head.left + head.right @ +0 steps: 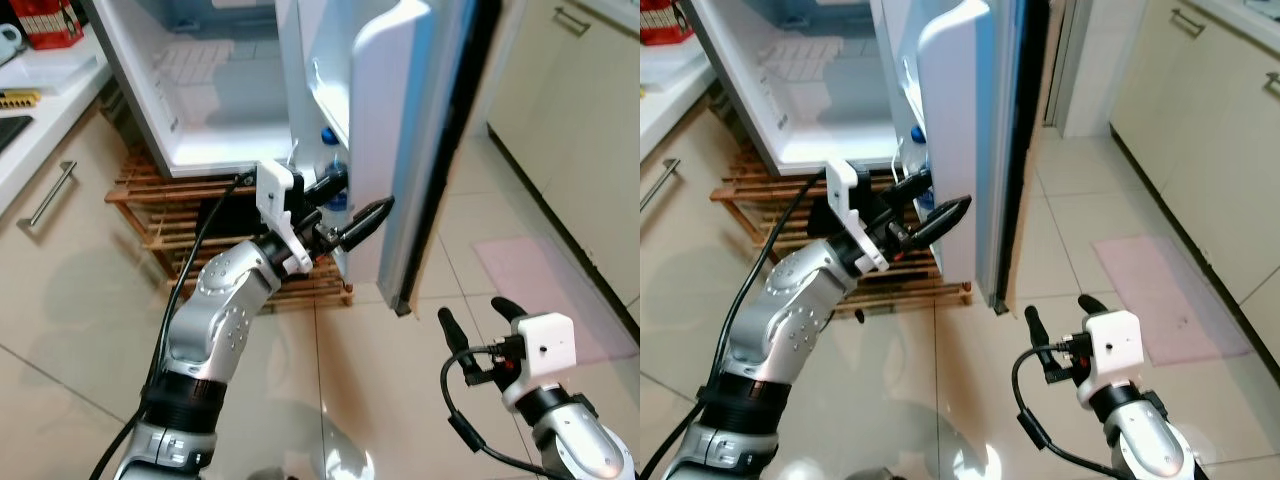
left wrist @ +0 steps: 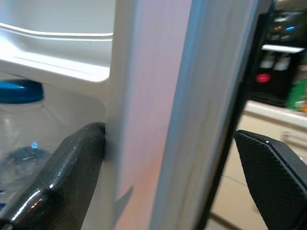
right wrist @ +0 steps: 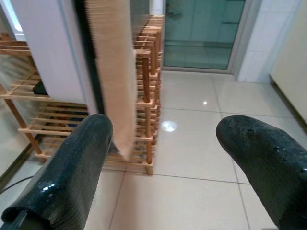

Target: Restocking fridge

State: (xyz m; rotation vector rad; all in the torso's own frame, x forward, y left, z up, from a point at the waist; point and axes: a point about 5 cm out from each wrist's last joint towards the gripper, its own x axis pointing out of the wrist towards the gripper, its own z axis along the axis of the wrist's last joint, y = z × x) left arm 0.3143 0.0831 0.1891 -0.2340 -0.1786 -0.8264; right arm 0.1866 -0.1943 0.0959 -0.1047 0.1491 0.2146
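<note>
Above the tiled floor, the left claw point(image 1: 352, 205) straddles the fridge door point(image 1: 400, 120) edge, fingers wide.

Bright, even light across the head views, sharp enough throughout. The glossy floor point(image 1: 400, 400) throws back a white glare patch low down, plus soft shadows of the arm. The fridge point(image 1: 215, 90) interior glows cool and pale. In the left wrist view the door point(image 2: 158, 115) sits very close, soft and smeared. In the right wrist view the fingers point(image 3: 67, 177) blur, and one lamp spot glints on the tiles.
</note>
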